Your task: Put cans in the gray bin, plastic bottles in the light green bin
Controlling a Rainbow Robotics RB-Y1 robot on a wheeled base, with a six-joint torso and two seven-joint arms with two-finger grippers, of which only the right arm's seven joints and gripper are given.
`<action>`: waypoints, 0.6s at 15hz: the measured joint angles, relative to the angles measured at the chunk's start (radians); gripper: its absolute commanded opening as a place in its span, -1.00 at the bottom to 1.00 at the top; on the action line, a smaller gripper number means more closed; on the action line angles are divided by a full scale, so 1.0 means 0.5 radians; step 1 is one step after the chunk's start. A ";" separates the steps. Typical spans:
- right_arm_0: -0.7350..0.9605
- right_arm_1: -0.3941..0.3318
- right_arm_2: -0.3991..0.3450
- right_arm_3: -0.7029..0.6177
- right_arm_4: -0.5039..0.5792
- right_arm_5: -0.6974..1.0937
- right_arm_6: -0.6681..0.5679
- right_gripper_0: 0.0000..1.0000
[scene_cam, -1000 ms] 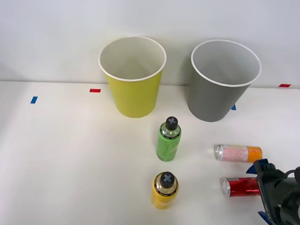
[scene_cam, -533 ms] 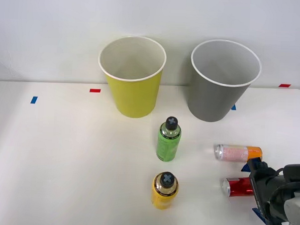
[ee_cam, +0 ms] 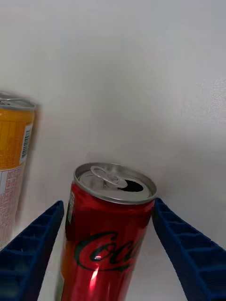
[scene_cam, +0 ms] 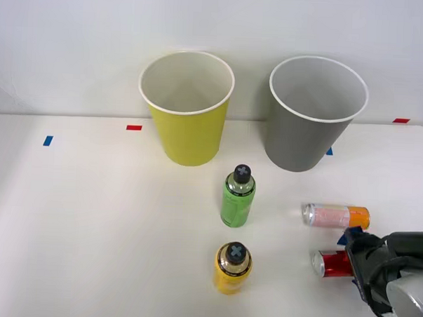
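Right gripper: blue ribbed fingers are spreading wide, one on each side of the red can, not pressing it; the finger on one side is touching or nearly touching the can's rim, the other standing just off.

Wrist view is showing the red can's silver end with its tab lifted and mouth open, dark inside, plus black script on the red wall. Front view is giving none of that; there the can is lying on its side near the table's right front, silver end pointing left, the gripper covering its far end.

Pink can is lying on its side just behind the red one, apart from it, orange end to the right. Wrist view is catching its orange part and barcode.

Green bottle and yellow bottle are standing upright left of the cans, well apart from them.

Gray bin and yellow-green bin are standing at the back, both open-mouthed.

White table is lying open on the left; right edge is close to the arm.
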 measured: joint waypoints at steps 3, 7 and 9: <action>0.002 -0.038 0.050 -0.007 0.057 0.000 0.033 -0.92; 0.046 -0.045 0.068 -0.058 0.156 0.000 0.081 -1.00; 0.107 -0.049 0.069 -0.123 0.215 0.000 0.195 -1.00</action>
